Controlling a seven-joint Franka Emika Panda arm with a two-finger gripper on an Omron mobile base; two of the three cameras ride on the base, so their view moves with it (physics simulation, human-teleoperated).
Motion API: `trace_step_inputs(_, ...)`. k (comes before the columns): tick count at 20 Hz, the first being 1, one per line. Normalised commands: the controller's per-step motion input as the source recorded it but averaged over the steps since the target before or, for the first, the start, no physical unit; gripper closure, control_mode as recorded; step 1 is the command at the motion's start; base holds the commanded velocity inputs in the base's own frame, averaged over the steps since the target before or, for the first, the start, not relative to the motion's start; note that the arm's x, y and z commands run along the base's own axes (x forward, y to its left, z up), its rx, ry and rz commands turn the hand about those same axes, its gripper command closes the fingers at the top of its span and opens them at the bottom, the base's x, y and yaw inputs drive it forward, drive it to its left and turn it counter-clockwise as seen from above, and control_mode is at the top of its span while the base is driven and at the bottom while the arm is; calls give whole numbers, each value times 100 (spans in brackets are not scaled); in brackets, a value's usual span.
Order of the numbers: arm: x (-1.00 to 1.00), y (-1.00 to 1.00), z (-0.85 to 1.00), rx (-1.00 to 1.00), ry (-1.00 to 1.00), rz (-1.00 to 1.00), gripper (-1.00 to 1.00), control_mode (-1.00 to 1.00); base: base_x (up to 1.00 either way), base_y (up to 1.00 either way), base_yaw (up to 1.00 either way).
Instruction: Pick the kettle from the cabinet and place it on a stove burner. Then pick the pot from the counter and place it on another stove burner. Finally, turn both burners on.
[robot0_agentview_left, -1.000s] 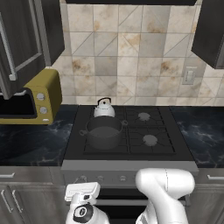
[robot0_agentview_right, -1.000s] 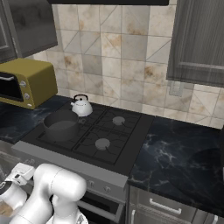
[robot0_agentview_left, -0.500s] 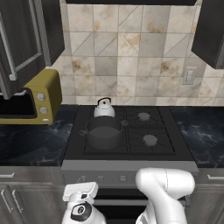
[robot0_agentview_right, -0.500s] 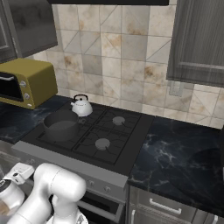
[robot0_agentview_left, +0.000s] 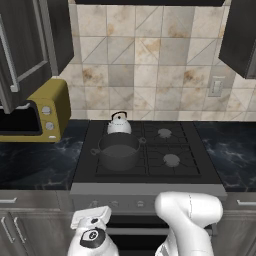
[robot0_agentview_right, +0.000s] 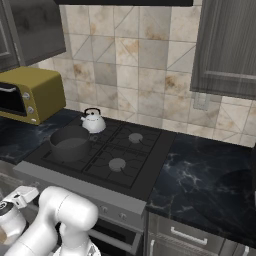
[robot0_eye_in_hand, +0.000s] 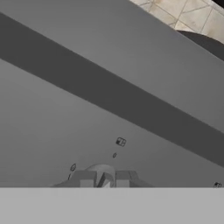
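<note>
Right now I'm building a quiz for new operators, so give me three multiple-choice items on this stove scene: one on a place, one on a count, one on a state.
1. Where does the kettle stand?
A. on the rear left burner
B. on the counter
C. inside the microwave

2. How many burners carry no cookware?
A. none
B. two
C. four

3. How is the gripper set?
A. wide open
B. shut on the pot
C. shut at a knob on the stove front

Answers:
1 A: the kettle sits behind the pot on the cooktop.
2 B: both right burners are bare.
3 C: in the hand view the fingertips pinch a round knob on the grey panel.
</note>
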Motion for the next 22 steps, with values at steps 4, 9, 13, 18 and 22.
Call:
trace_step_inputs(4, 0, -8, -9, -1, 8, 0, 100, -100, 0, 0, 0)
trace_step_inputs(9, 0, -5, -8, -4, 6, -5, 100, -100, 0, 0, 0)
trace_step_inputs(13, 0, -5, -5, -7, 6, -7, 100, -100, 0, 0, 0)
trace_step_inputs(18, 0, -4, -5, -9, 6, -7, 100, -100, 0, 0, 0)
trace_step_inputs(22, 0, -4, -9, -11, 4, -6, 100, -100, 0, 0, 0)
